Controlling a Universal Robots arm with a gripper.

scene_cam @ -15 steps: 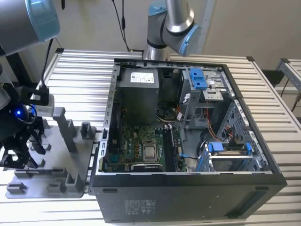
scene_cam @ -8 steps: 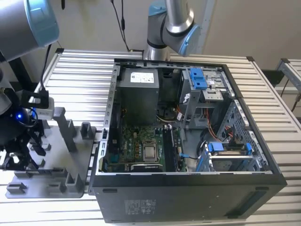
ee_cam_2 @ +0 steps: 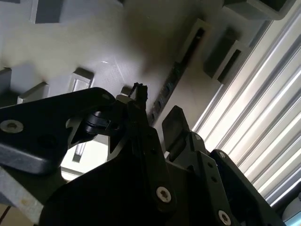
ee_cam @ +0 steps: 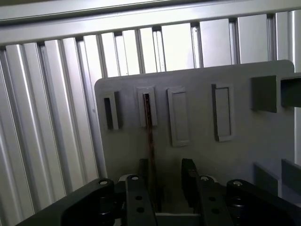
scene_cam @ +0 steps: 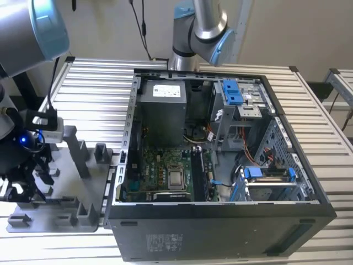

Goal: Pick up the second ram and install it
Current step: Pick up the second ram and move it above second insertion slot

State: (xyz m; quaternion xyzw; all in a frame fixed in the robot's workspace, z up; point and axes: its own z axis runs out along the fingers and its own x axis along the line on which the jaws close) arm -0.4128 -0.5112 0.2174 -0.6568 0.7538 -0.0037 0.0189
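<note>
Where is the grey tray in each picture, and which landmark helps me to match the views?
Exterior view: the grey tray lies at the exterior view's left, beside the computer case.
First wrist view: the tray is the slotted plate beyond the gripper.
Second wrist view: the tray is the grey surface behind the gripper.
Shared landmark: the ribbed metal table; in both wrist views, also the second ram standing in a tray slot.

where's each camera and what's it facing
exterior view: high, off the arm, looking down on the black computer case, grey plastic tray and gripper.
first wrist view: on the wrist, facing the tray past the open gripper.
second wrist view: likewise, tight behind the fingers.
both share the thin dark ram stick in its tray slot.
</note>
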